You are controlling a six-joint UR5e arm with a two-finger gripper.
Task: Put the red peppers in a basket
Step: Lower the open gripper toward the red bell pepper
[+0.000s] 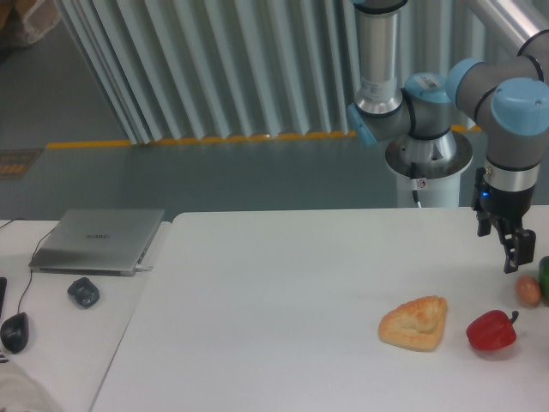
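The red pepper (491,330) is glossy with a short dark stem and lies on the white table near the right front. My gripper (515,257) hangs above and slightly right of it, well apart from it, pointing down just left of the small tan-orange round item (527,291). I see the dark fingers from the side, so I cannot tell their gap; nothing shows between them. No basket is in view.
A golden bread piece (415,323) lies left of the pepper. A green vegetable (545,276) is cut off by the right edge. A closed laptop (99,241), a dark object (83,292) and a mouse (14,331) lie on the left table.
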